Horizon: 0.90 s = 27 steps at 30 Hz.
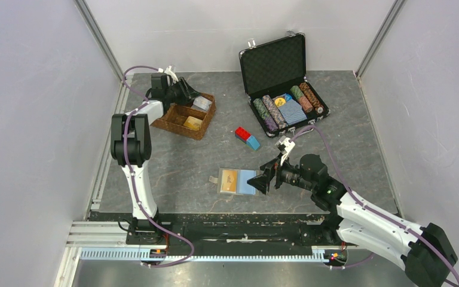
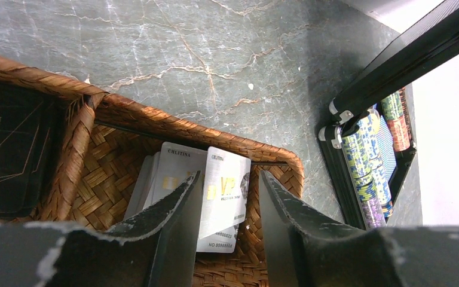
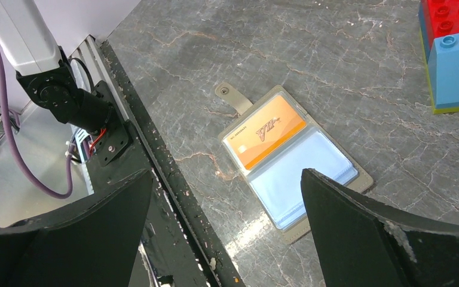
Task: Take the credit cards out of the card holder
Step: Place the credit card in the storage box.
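The grey-tan card holder [image 1: 239, 181] [image 3: 358, 179] lies open flat near the table's front edge. An orange credit card [image 3: 264, 134] sits in its left sleeve and a light blue one [image 3: 302, 176] in its right sleeve. My right gripper [image 1: 267, 177] [image 3: 227, 173] hovers open just right of the holder, nothing between its fingers. My left gripper [image 1: 194, 95] [image 2: 230, 174] stands open over the brown wicker tray [image 1: 176, 122] [image 2: 131, 116]. Silver-white cards [image 2: 227, 185] lie loose in the tray below its fingers.
A gold card [image 1: 192, 122] lies in the tray's near compartment, a dark flat item [image 2: 6, 149] in another. The open black chip case [image 1: 287, 95] [image 2: 364, 155] stands at the back right. Red and blue toy bricks [image 1: 247, 138] [image 3: 454, 54] sit mid-table.
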{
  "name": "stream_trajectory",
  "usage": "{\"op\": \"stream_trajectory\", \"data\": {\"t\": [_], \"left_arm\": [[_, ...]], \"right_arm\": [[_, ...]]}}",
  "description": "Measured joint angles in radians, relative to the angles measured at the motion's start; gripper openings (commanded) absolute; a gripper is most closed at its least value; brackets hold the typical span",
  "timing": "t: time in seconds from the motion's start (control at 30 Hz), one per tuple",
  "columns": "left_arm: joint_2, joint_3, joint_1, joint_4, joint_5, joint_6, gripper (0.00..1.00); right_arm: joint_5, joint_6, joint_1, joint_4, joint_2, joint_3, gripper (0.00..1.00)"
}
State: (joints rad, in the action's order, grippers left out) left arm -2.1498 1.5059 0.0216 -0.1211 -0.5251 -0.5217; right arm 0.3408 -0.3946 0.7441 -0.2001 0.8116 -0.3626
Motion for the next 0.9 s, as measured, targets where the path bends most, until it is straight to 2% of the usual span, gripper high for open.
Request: {"op": "stream_trajectory", "data": {"t": [0.23,0.43,0.7,0.9], "left_arm": [[0.002,0.000,0.000,0.003,0.005,0.011,0.50],[0.027,0.002,0.000,0.052,0.040,0.041,0.59],[0.074,0.023,-0.001,0.203,0.099,0.060,0.59],[0.209,0.026,-0.001,0.374,0.135,0.058,0.59]], "right_arm": [[0.000,0.003,0.000,0.000,0.002,0.000,0.98],[0.000,0.003,0.000,0.008,0.008,-0.011,0.98],[-0.022,0.006,0.000,0.039,0.013,-0.029,0.98],[-0.060,-0.014,0.000,0.093,0.055,-0.062,0.98]]}}
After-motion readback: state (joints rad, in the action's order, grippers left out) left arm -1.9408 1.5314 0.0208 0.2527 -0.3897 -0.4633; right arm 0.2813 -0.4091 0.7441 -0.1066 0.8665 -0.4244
